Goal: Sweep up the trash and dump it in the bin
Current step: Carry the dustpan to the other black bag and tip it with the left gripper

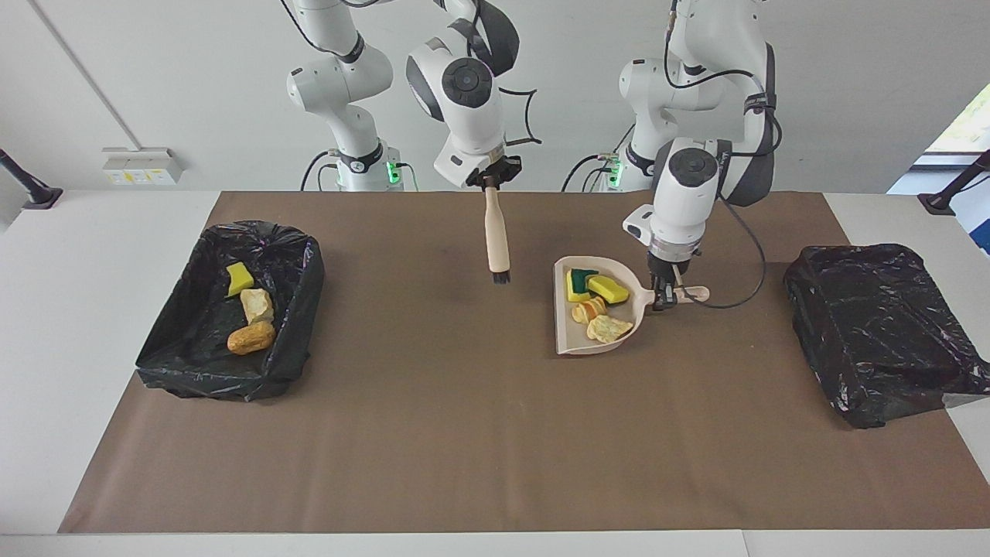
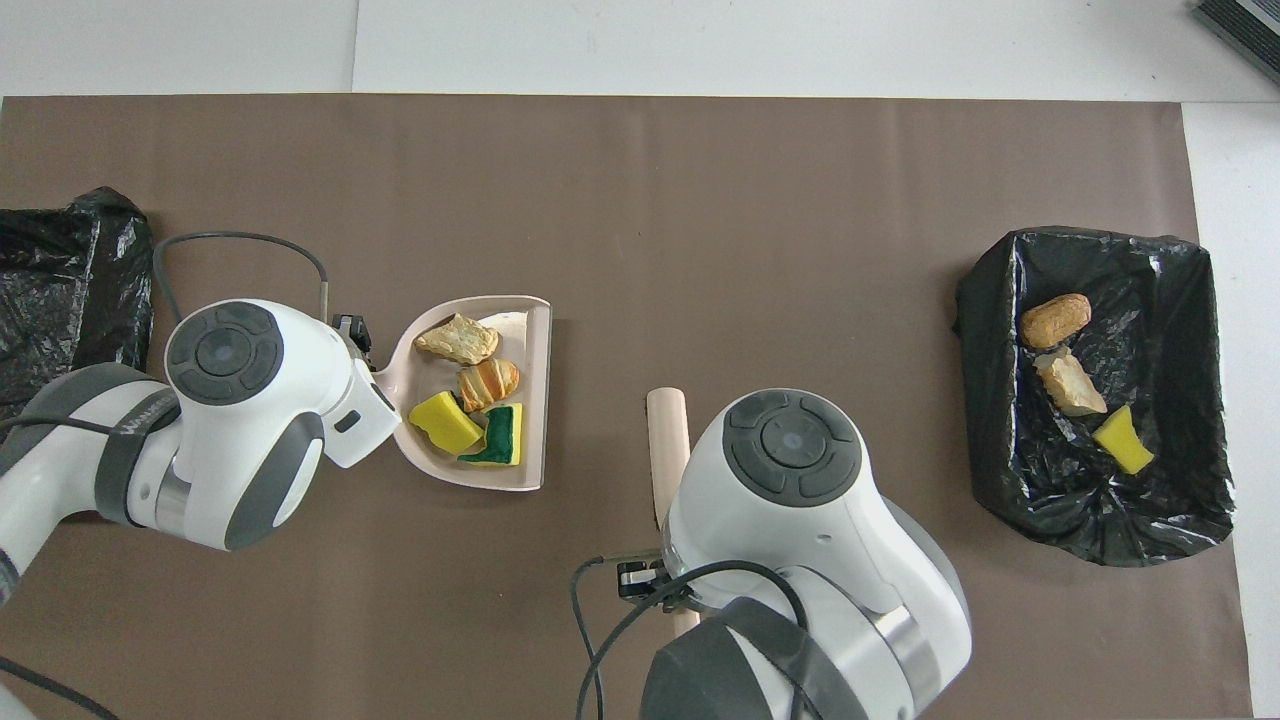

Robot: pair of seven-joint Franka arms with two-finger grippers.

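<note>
My left gripper (image 1: 663, 298) is shut on the handle of the pale pink dustpan (image 1: 567, 337), which lies low over the brown mat near its middle. Several bits of trash lie in the pan: a yellow sponge (image 1: 609, 289), a yellow-and-green sponge (image 1: 578, 284) and two bread-like lumps (image 1: 609, 328). They also show in the overhead view, in the dustpan (image 2: 537, 400). My right gripper (image 1: 492, 179) is shut on the beige-handled brush (image 1: 496, 236). The brush hangs bristles down over the mat, beside the pan toward the right arm's end.
A black-lined bin (image 1: 305, 271) at the right arm's end holds three bits of trash: a yellow sponge (image 1: 240, 278) and two bread lumps (image 1: 250, 338). A second black-lined bin (image 1: 882, 333) stands at the left arm's end. A cable loops beside the left wrist.
</note>
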